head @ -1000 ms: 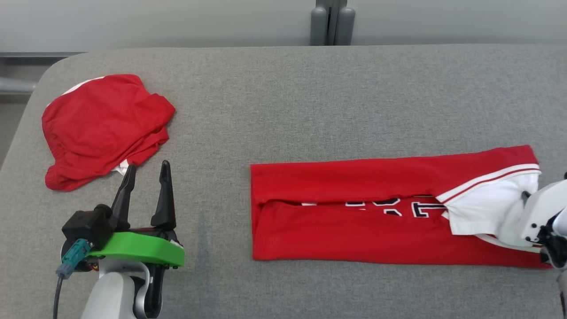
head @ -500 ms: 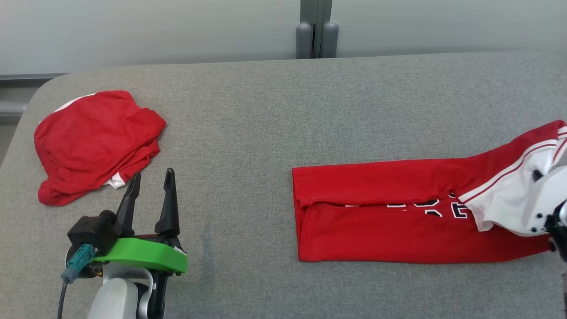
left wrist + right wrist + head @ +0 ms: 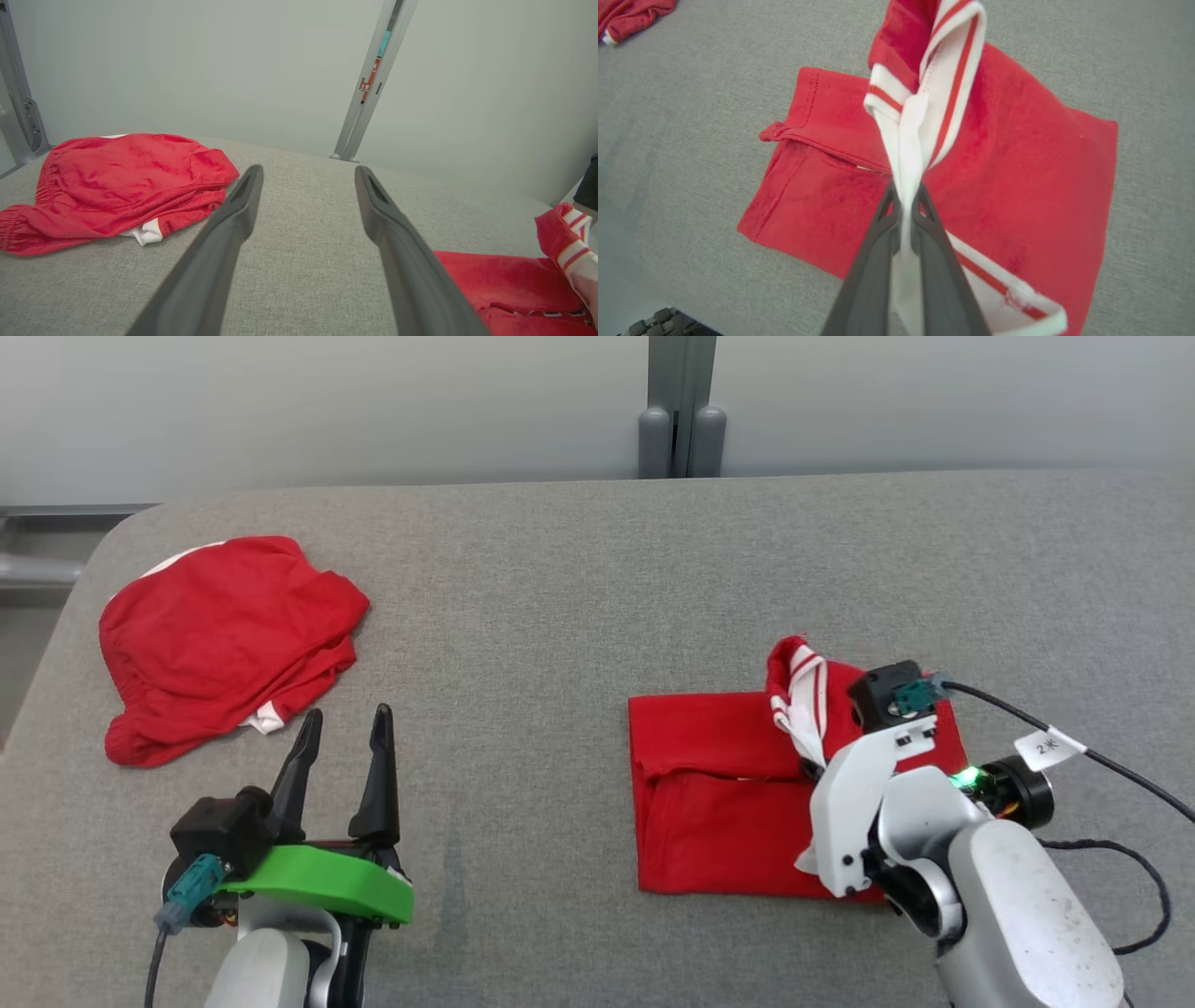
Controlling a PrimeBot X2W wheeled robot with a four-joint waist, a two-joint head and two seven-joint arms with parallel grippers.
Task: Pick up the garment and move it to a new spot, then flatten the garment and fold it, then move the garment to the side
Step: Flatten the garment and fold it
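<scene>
Right wrist view shows the right tool [image 3: 903,193] clenched on the white striped edge of the red garment [image 3: 1017,163], whose folded body lies on the grey table [image 3: 691,116], while the left tool [image 3: 345,721] stands released.

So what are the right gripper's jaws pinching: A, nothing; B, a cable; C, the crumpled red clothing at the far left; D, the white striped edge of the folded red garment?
D: the right gripper has its jaws shut on the white striped edge of the folded red garment.
</scene>
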